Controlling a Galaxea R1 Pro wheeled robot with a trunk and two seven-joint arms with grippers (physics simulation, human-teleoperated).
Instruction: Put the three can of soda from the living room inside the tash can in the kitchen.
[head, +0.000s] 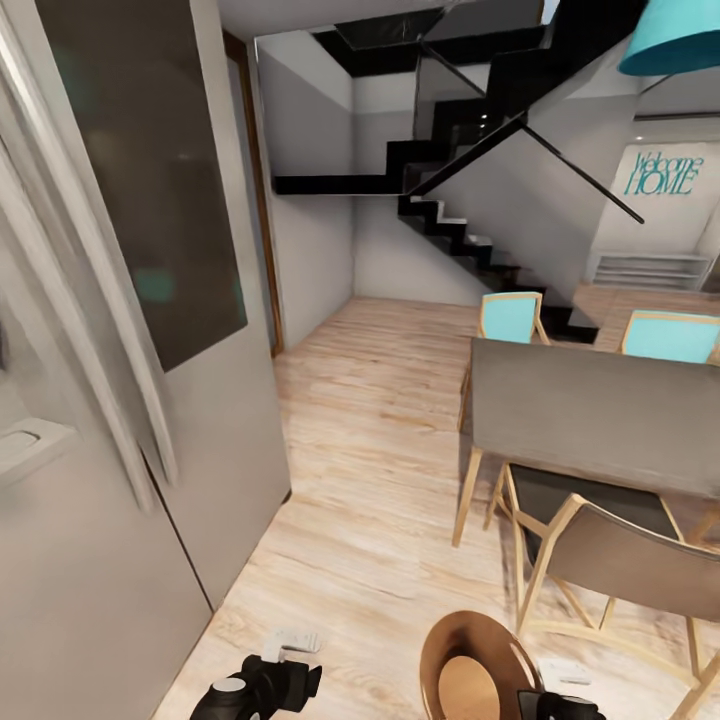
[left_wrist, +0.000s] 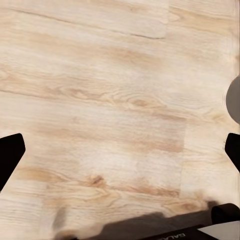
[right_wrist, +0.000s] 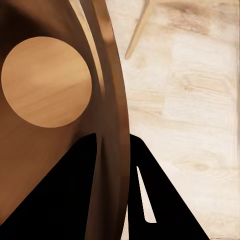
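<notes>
While the right jaws (right_wrist: 112, 190) clamp the brown bin (right_wrist: 45, 90) by its wall, one finger inside and one outside, the left jaws (left_wrist: 120, 150) stand wide over bare wood floor (left_wrist: 110, 100) with nothing between them. One bin shows, its round tan bottom empty of cans, held low at the robot's front right (head: 478, 668). Beyond it stand three chairs: a grey-backed one (head: 620, 560) nearest, and two turquoise ones (head: 510, 318) farther off beside a wooden counter (head: 625, 305). A grey refrigerator stands on the left, and a black staircase (head: 460, 235) rises at the far wall.
</notes>
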